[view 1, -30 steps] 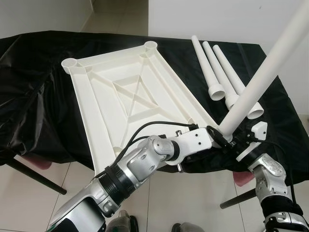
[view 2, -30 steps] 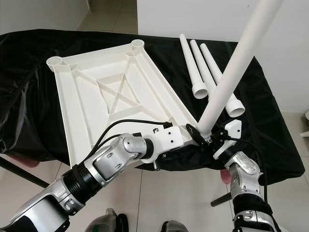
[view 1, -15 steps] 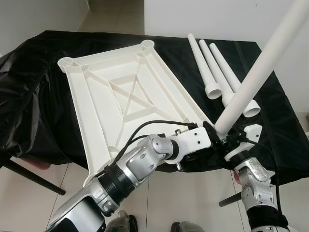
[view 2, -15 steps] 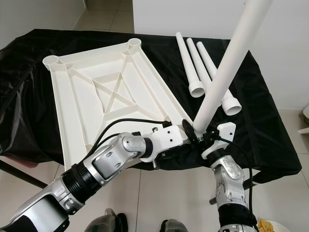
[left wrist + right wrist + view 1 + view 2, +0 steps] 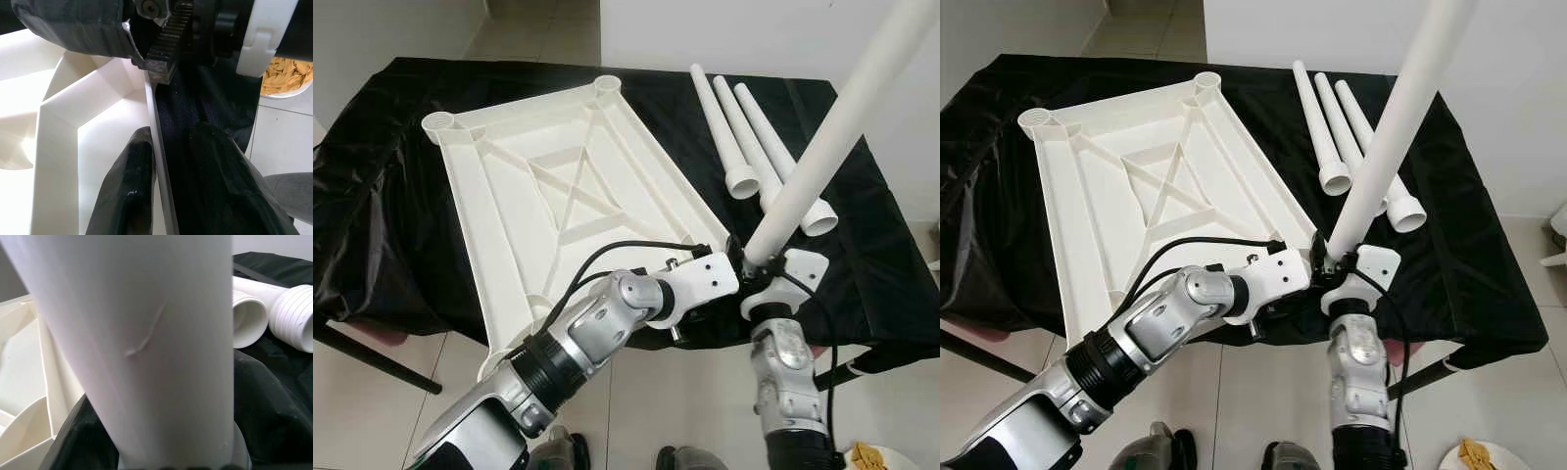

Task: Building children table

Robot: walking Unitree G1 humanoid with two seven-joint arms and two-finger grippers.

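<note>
Black-draped table (image 5: pixel 862 245) on pale tiles; ribbed white tabletop (image 5: pixel 558 196) rim pinched by left gripper (image 5: pixel 156 161), right gripper (image 5: pixel 1337 264) clasping a leg (image 5: pixel 822 147)

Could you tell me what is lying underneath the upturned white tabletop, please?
The tabletop rests on a black cloth draped over a table. Its near edge overhangs, pinched by the left gripper. The table's own surface is hidden by the cloth.

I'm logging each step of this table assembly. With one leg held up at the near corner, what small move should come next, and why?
Probably keep turning the raised leg in the right gripper to screw it into the near corner socket of the upturned tabletop. Its lower end sits right at that corner, and the left gripper clamps the tabletop's rim there, steadying it. Three legs lie on the black cloth.
</note>
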